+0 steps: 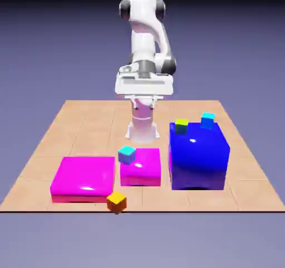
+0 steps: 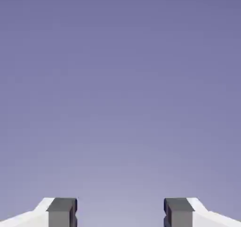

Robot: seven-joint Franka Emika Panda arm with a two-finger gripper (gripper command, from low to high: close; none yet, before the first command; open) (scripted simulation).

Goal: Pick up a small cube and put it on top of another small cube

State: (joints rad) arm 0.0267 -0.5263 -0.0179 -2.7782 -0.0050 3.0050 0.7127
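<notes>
the orange small cube [image 1: 116, 201] sits at the bench's [image 1: 78, 128] near edge, well apart from the claw [image 2: 120, 214], which hangs released and empty near the far edge. the cyan-topped cube [image 1: 127, 154] rests on the smaller magenta block [image 1: 141, 168]. plain blue-violet backdrop.

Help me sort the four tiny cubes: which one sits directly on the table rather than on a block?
The tiny orange cube, on the wooden table at its near edge before the flat magenta block. The others top blocks.
</notes>
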